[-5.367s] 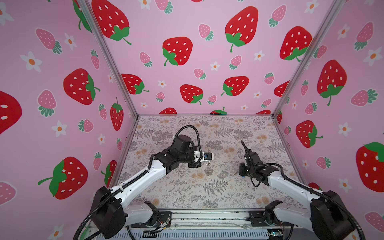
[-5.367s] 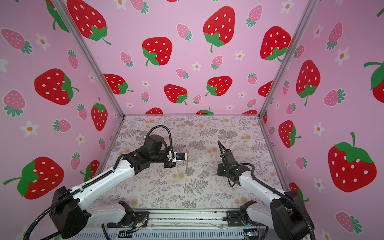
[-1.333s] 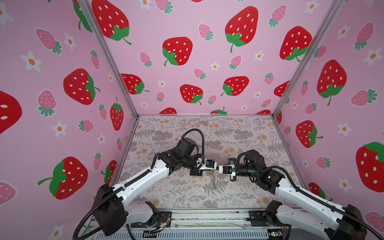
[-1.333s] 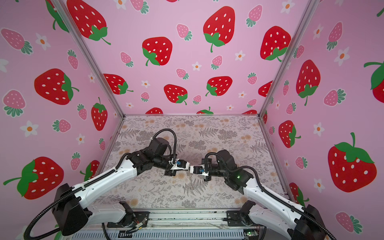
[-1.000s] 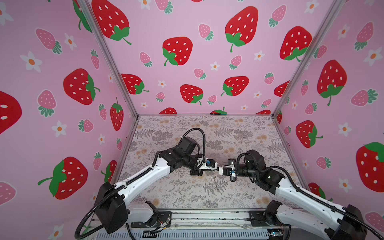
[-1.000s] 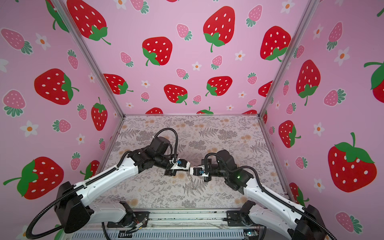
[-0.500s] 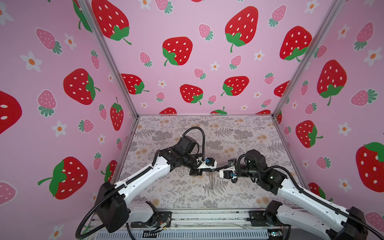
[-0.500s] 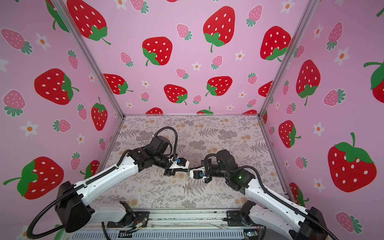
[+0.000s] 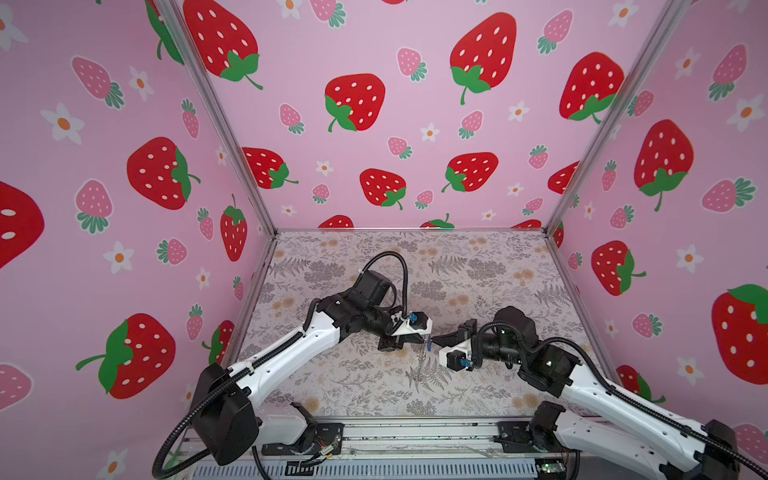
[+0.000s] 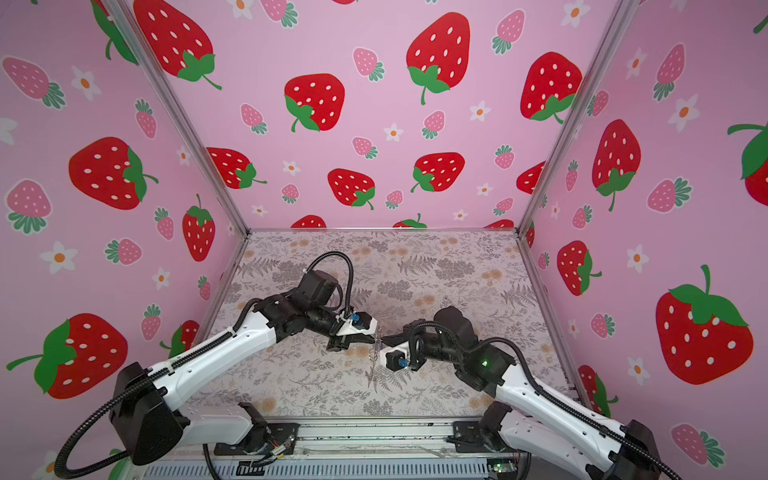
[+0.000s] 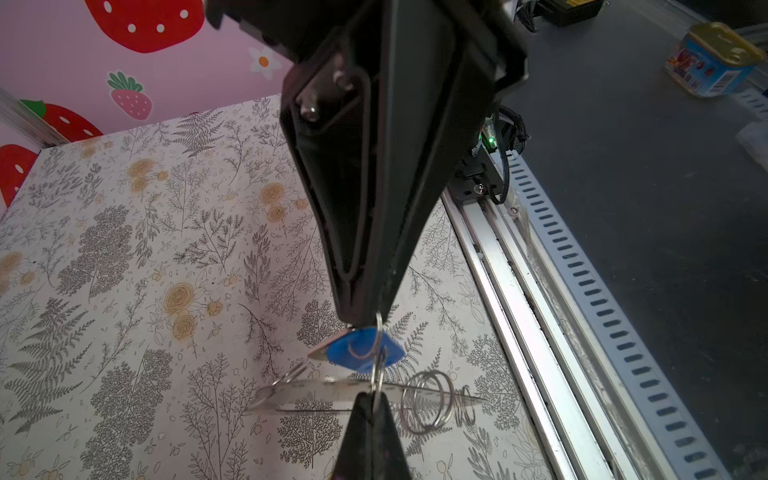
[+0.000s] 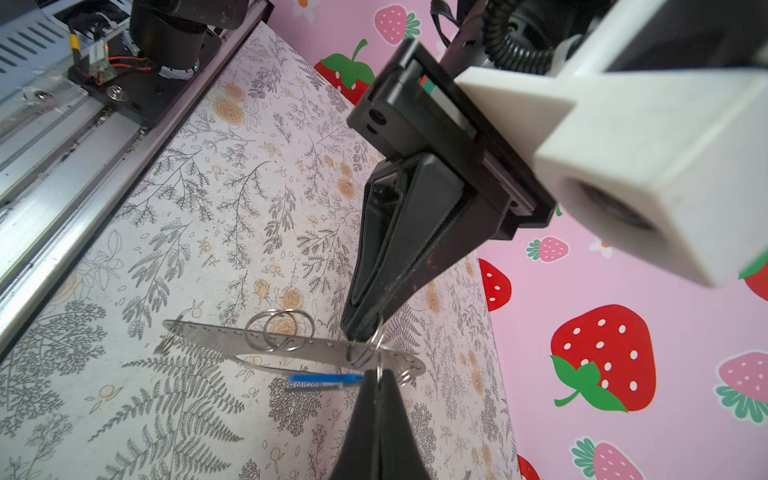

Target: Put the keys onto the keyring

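My left gripper (image 9: 427,338) and right gripper (image 9: 434,341), both pinched shut, tip to tip over the worktop (image 9: 357,386).
In both top views the keyring (image 10: 375,353) shows as a thin sliver just nearward of the two tips. The left wrist view shows my right gripper (image 11: 365,316) clamped on the ring of the keys (image 11: 361,353), blue and silver, right at its tip. The right wrist view shows my left gripper (image 12: 360,330) clamped on the keyring (image 12: 320,345), the keys (image 12: 324,379) edge-on beside my right tip.
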### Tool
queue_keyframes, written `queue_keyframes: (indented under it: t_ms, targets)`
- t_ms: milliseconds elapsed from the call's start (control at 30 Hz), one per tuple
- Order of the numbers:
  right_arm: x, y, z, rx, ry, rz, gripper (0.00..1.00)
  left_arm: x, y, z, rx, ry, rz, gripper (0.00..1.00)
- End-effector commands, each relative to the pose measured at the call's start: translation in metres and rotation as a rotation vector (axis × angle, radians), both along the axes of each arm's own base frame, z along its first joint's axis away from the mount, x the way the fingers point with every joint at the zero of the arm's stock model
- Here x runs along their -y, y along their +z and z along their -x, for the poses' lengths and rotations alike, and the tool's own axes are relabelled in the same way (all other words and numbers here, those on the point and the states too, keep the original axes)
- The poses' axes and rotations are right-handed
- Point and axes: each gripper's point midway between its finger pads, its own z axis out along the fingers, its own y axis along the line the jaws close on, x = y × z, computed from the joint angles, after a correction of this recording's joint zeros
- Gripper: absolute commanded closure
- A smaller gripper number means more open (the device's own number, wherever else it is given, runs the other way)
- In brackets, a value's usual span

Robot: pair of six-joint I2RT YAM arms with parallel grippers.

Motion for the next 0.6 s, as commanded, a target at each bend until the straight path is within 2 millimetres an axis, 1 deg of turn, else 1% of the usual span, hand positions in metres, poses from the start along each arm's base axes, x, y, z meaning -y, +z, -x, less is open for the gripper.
queue_keyframes:
  t_ms: [0, 233, 400, 567]
  targets:
    - [-0.001, 0.0, 0.003, 0.012, 0.009, -0.015, 1.0, 0.007, 0.022, -0.002, 0.02, -0.033, 0.061, 1.0]
    - [-0.003, 0.011, 0.004, 0.034, 0.023, -0.04, 1.0, 0.005, 0.019, 0.004, 0.006, -0.056, 0.043, 1.0]
    - [-0.005, 0.01, 0.008, 0.033, 0.059, -0.021, 1.0, 0.005, 0.016, 0.009, -0.005, -0.081, 0.023, 1.0]
    - [-0.005, 0.011, 0.009, 0.051, 0.067, -0.016, 1.0, 0.005, 0.015, 0.01, -0.016, -0.095, 0.012, 1.0]
